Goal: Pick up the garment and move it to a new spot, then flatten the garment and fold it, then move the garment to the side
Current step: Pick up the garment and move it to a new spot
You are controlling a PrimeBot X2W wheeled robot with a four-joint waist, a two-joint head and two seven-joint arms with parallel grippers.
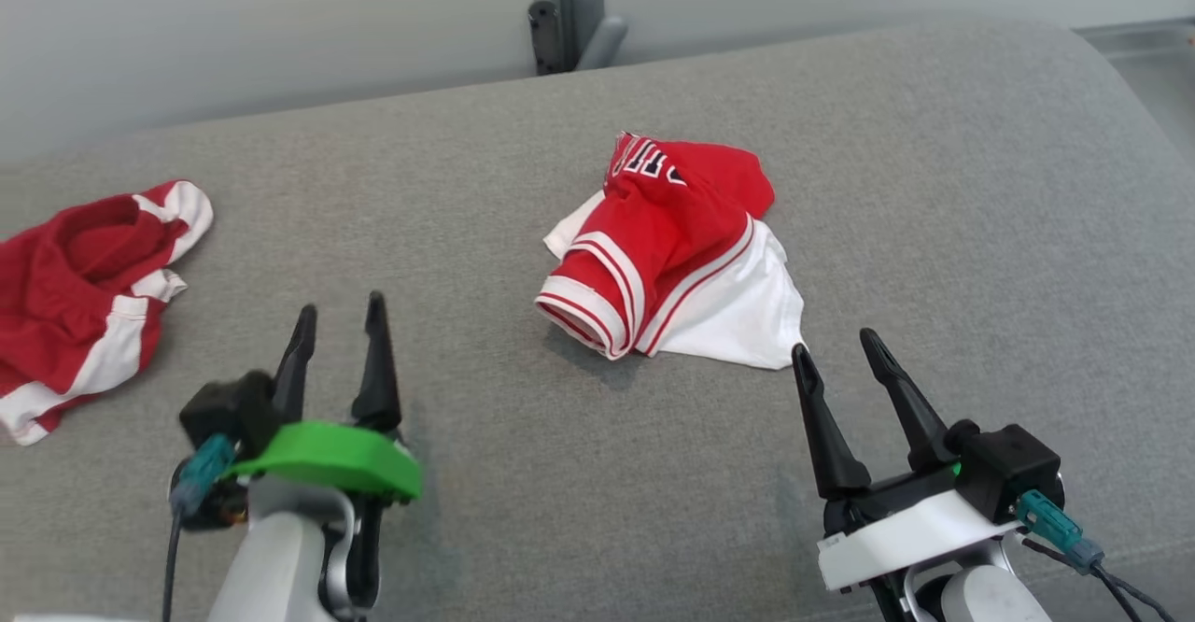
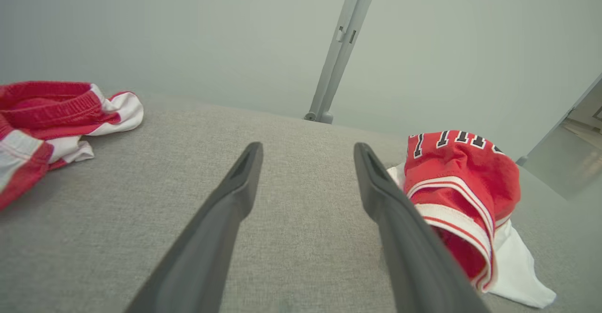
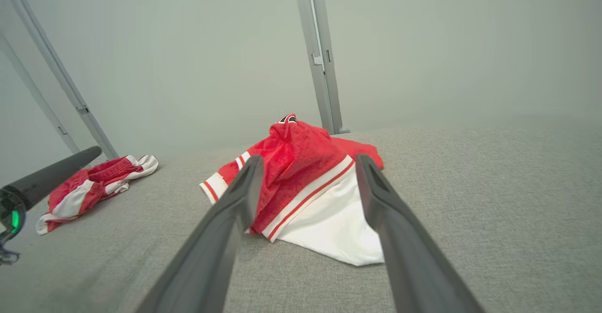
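Both pairs of fingers stand spread and empty. My right gripper (image 1: 833, 342) sits just short of the crumpled red-and-white garment (image 1: 672, 248), aimed at its white hem, I reckon for the pickup; my left gripper (image 1: 341, 304) hovers apart. A spare red cloth (image 1: 84, 295) lies far left on the grey cushion (image 1: 560, 473), pale wall (image 1: 280, 24) behind
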